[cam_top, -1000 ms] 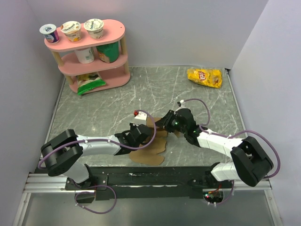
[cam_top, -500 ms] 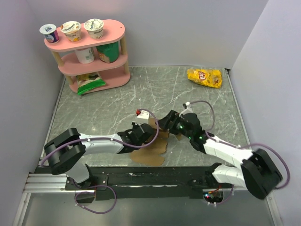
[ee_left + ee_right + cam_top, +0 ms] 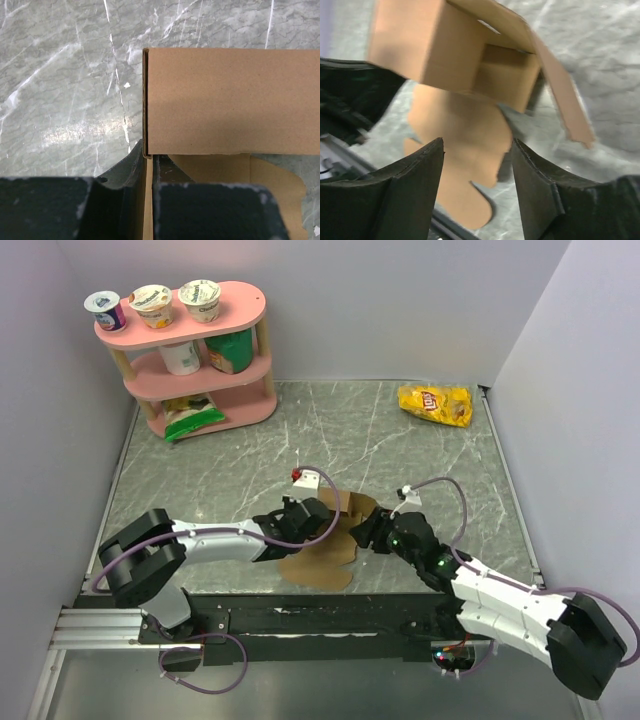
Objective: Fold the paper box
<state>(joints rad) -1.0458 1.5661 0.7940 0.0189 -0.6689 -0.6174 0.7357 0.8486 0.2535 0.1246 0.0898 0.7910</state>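
At the near middle of the marbled table (image 3: 250, 440) I see the paper box (image 3: 325, 562), plain brown cardboard, half formed; part of it stands up as a squarish open sleeve (image 3: 445, 55), while a rounded flap lies flat on the table toward the near edge. Its long axis runs from the raised walls at the far side to that flat flap; the open mouth seems to face the right arm, though the right wrist view is blurred. The flat face of one raised panel (image 3: 230, 100) takes up only the right part of the left wrist view. My left arm reaches low across from its base; the left gripper (image 3: 318, 518) is pinched narrow on that panel's edge (image 3: 148, 165). My right arm lies low, reaching left; the right gripper (image 3: 362, 532) stands spread just beside the box, nothing between its fingers (image 3: 477, 145).
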